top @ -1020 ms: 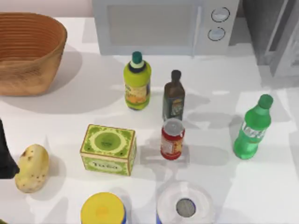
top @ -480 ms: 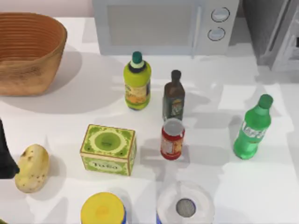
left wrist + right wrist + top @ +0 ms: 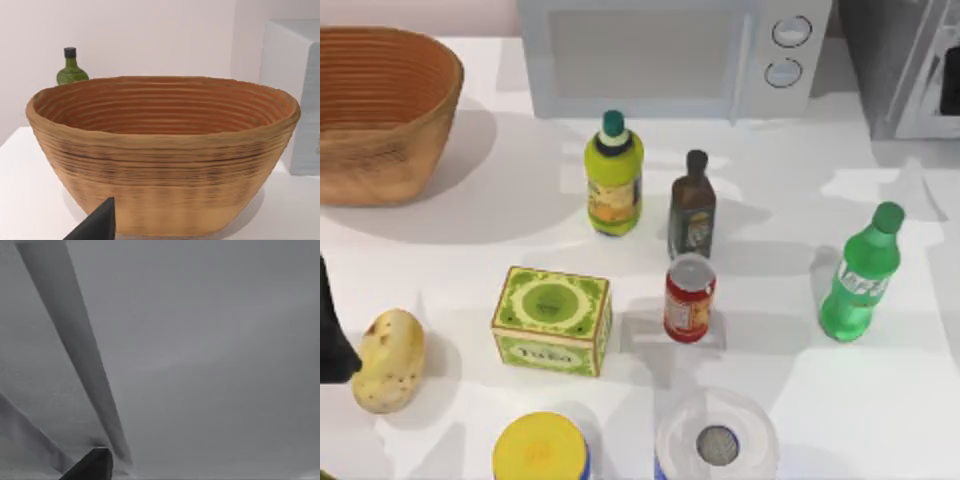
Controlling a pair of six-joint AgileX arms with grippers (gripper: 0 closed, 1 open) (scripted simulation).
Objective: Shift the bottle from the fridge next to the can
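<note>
The bright green bottle [image 3: 860, 275] stands upright on the white table at the right, out in front of the grey fridge [image 3: 890, 60] at the back right corner. The red can [image 3: 689, 298] stands near the table's middle, a good gap left of the bottle. The fridge's pale framed door [image 3: 928, 100] is at an angle. A dark part of my right gripper [image 3: 92, 465] is close to the fridge's grey face [image 3: 210, 355] and its pale bar [image 3: 75, 340]. My left arm [image 3: 328, 330] is parked at the left edge, its gripper [image 3: 97, 227] facing the basket [image 3: 160, 160].
A white microwave [image 3: 670, 55] stands at the back, a woven basket [image 3: 380, 110] at the back left. A yellow-green bottle [image 3: 614, 175] and a brown bottle [image 3: 692, 205] stand behind the can. A green box [image 3: 552, 320], a potato [image 3: 388, 360], a yellow-lidded tub [image 3: 540, 450] and a white-lidded container [image 3: 717, 440] lie nearer the front.
The fridge door at the back right has swung to a new angle, and the light patches on the table near it have shifted. The bottle, the can and the left arm stay put.
</note>
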